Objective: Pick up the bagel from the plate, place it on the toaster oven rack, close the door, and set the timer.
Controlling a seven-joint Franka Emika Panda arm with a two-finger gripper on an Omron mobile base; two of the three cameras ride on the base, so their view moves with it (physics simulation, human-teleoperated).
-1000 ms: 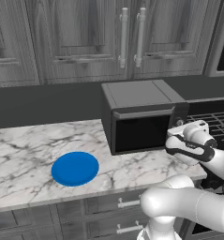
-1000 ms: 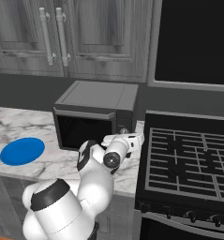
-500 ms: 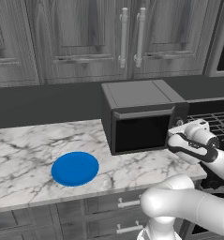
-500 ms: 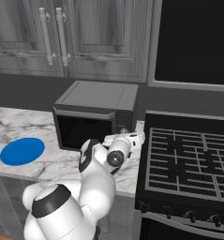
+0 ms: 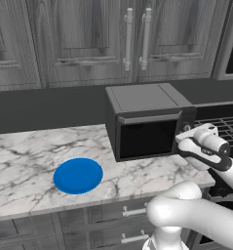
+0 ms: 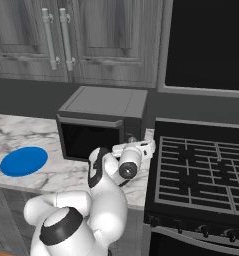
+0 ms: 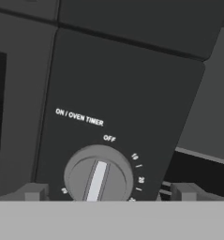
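Marble surface (image 5: 25,156) runs left of the black stove (image 6: 201,175), under grey wood-grain cabinets (image 5: 88,39). Toaster oven (image 5: 145,119) sits at the surface's right end, long axis left to right, front toward the robot; its door (image 5: 146,137) is up and shut, so the rack is hidden. Since a second ago the arm has shifted only slightly, staying at the oven's right control strip; nothing else moved. Plate (image 5: 78,175) lies flat on the surface well left of the oven, bare on top; bagel not seen on it.

End effector (image 7: 106,194): fingers spread wide, holding nothing, one either side of the timer knob (image 7: 98,178). Knob's pale pointer bar stands near upright in hand view, tipped slightly toward "OFF". Panel reads "ON / OVEN TIMER", "OFF", then "10", "20".
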